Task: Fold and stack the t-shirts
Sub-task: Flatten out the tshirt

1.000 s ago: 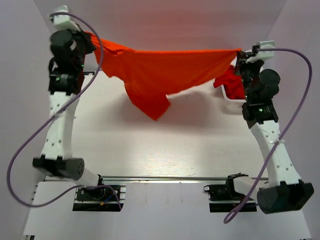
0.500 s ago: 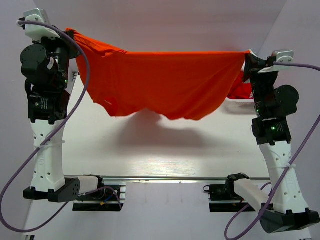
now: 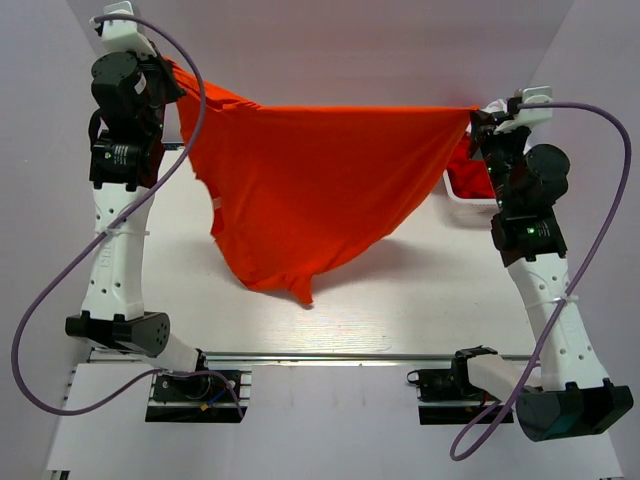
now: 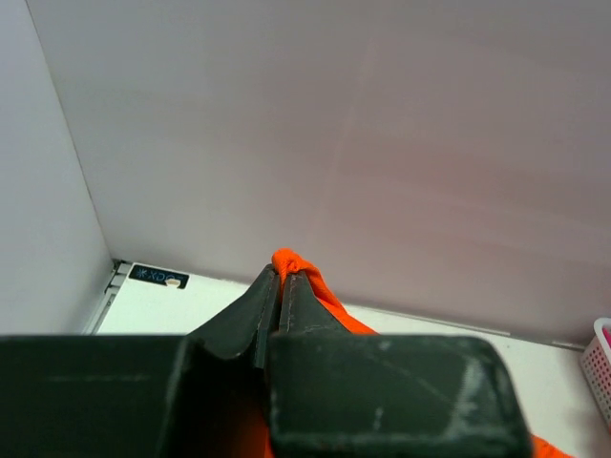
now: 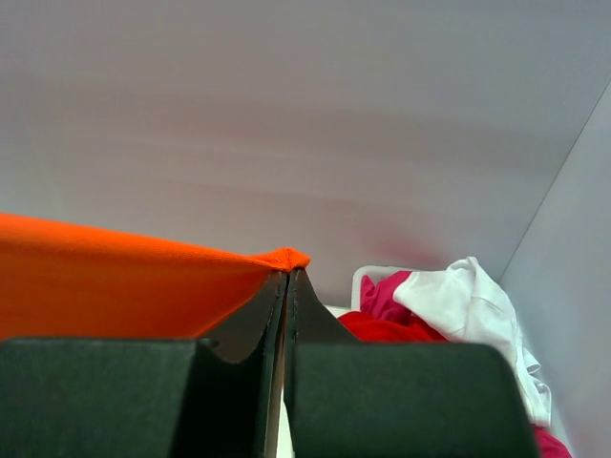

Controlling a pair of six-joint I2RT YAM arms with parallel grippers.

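The left gripper [image 3: 172, 72] at 10 o'clock and right gripper [image 3: 478, 112] at 2 o'clock each clamp an edge of the orange t-shirt [image 3: 310, 190] hanging mid-air, probably best lowered evenly so it lands flat.

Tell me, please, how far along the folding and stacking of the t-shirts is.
Done: nothing yet; no folded shirt lies on the table. In hand: the orange t-shirt hangs spread in the air, the left jaws and right jaws each shut on an upper corner. Left: laying it down, folding it, then the red shirt, pink shirt and white shirt in the white basket.
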